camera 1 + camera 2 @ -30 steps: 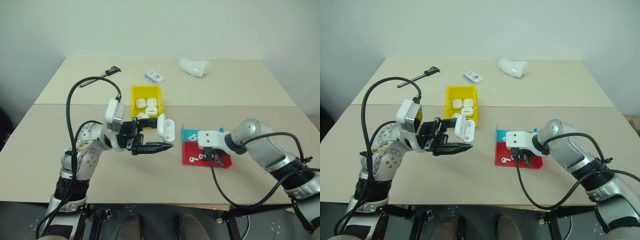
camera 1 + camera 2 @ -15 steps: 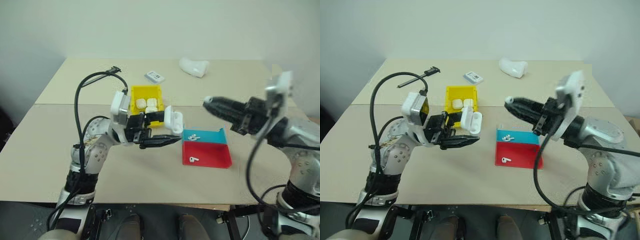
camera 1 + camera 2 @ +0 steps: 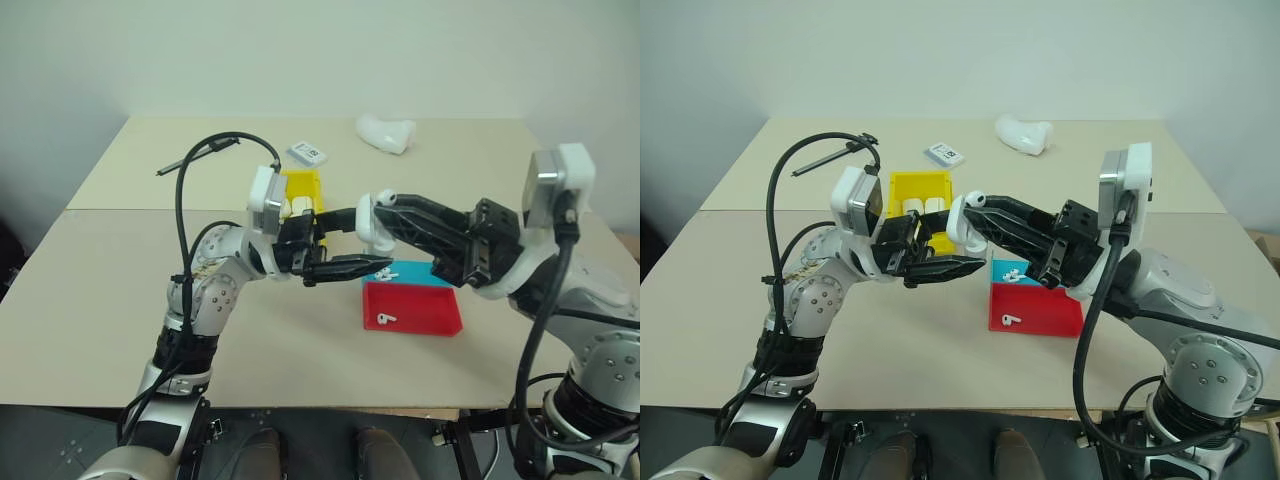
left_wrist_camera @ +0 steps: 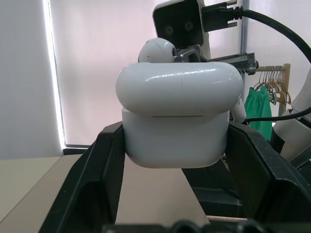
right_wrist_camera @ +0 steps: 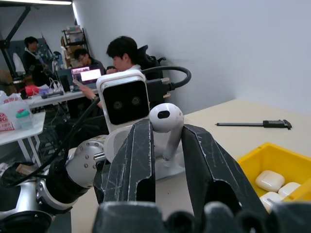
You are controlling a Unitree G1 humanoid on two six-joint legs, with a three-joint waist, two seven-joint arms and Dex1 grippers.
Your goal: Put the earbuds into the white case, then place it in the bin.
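My left gripper (image 3: 362, 242) is shut on the white case (image 3: 372, 222), held up above the table with its lid end upward. In the left wrist view the case (image 4: 177, 121) sits between the two black fingers (image 4: 97, 184). My right gripper (image 3: 976, 207) reaches in from the right, shut on one earbud (image 5: 166, 119), and its tip is right at the top of the case. That earbud (image 4: 156, 51) shows just behind the case's top. The yellow bin (image 3: 300, 177) lies behind the left gripper, with white cases in it. Three more earbuds lie on the trays.
A red tray (image 3: 430, 312) holds one earbud (image 3: 382, 320) and the blue tray (image 3: 412, 277) behind it holds two (image 3: 388, 272), below the grippers. A lumpy white object (image 3: 388, 133), a small card (image 3: 308, 152) and a black tool (image 3: 200, 152) lie farther back. People sit in the background.
My right gripper has lifted off the red tray, turned level and swung left up to the case, carrying an earbud. The left gripper has carried the case a little right and up.
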